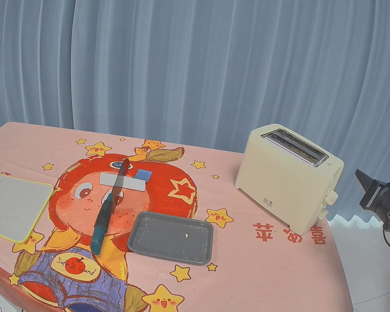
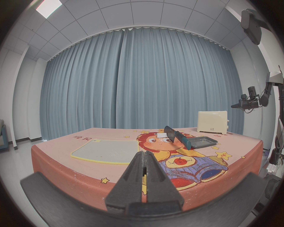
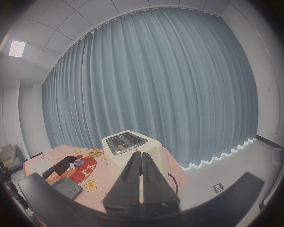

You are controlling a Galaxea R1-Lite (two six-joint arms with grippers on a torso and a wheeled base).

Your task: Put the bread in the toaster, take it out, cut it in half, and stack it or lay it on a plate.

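The cream toaster (image 1: 289, 176) stands at the table's right back; something brownish, perhaps bread (image 3: 120, 146), lies low in one slot. A grey tray (image 1: 172, 237) sits at the middle front. A teal-handled knife (image 1: 107, 208) rests left of it, its blade propped on a white holder (image 1: 122, 181). A white cutting board (image 1: 9, 206) with a yellow rim lies at the left. My left gripper (image 2: 144, 165) is shut with nothing in it, in the air off the table's front left edge. My right gripper (image 3: 141, 173) is shut and holds nothing, in the air to the right of the toaster (image 3: 130, 147).
A cartoon-print cloth covers the table (image 1: 258, 281). A blue curtain hangs close behind it. The toaster's cord (image 3: 174, 181) runs down off the table's right side. A small crumb (image 1: 186, 235) lies on the tray.
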